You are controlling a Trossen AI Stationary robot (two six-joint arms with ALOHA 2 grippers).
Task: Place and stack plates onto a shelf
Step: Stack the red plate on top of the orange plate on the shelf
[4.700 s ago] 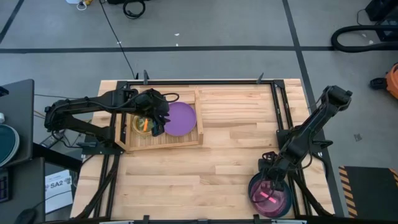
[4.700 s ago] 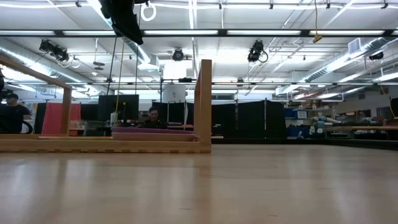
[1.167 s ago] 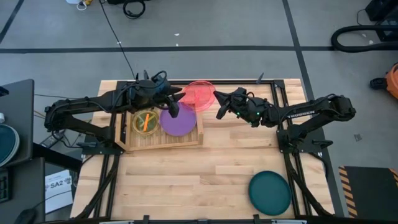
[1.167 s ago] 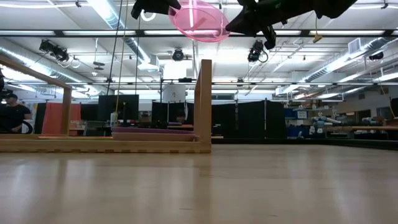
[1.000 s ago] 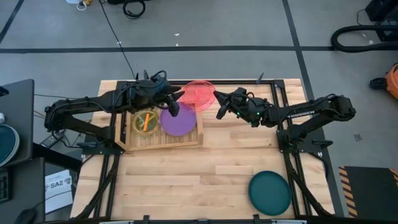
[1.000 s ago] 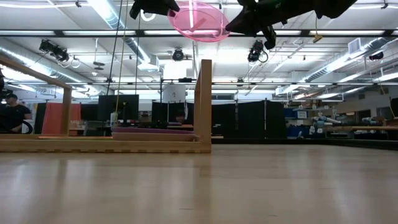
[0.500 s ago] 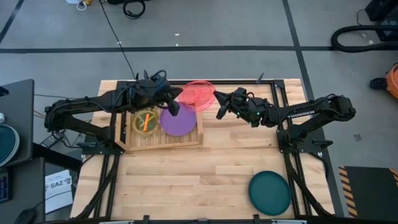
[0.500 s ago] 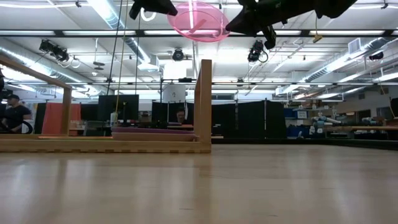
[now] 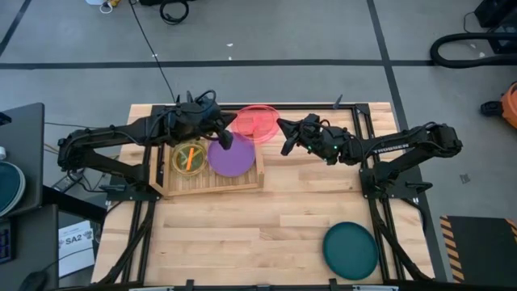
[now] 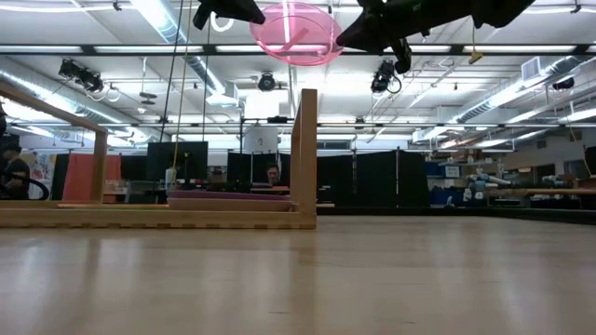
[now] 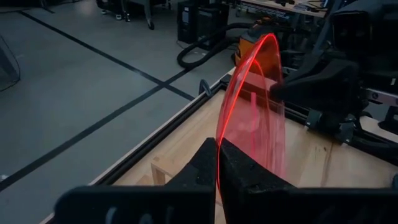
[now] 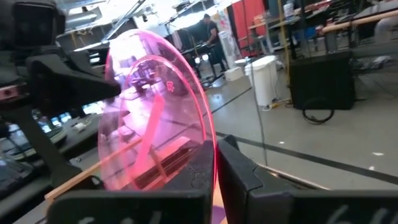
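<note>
A see-through pink plate (image 9: 257, 123) hangs high over the table's far edge, beside the shelf's far right corner, between both grippers. My left gripper (image 9: 232, 124) is shut on its left rim and my right gripper (image 9: 281, 129) on its right rim. In the low view the pink plate (image 10: 300, 33) floats near the ceiling lights. The wooden shelf (image 9: 210, 187) holds a purple plate (image 9: 232, 156), lying flat, and a green plate (image 9: 189, 157) with something orange on it. A dark teal plate (image 9: 350, 250) lies flat near the table's front right. My left gripper pinches the pink plate's rim (image 11: 219, 134) between its two fingers, coming level from the table's left. The plate is lifted clear, well above the shelf, tilted. My right gripper pinches the opposite rim (image 12: 213, 146) between its two fingers, coming level from the table's right. The plate spans the gap between the two grippers.
The shelf's upright corner post (image 10: 304, 154) stands below the plate. Black frame rails (image 9: 367, 137) run along the table's edges. Bare planks (image 9: 275, 234) stretch between the shelf and the teal plate. People (image 10: 14, 172) show in the room beyond.
The pink plate has been lifted from the table's front right and carried back and left to hang between the two grippers. Both arms have moved and risen, the right one farther.
</note>
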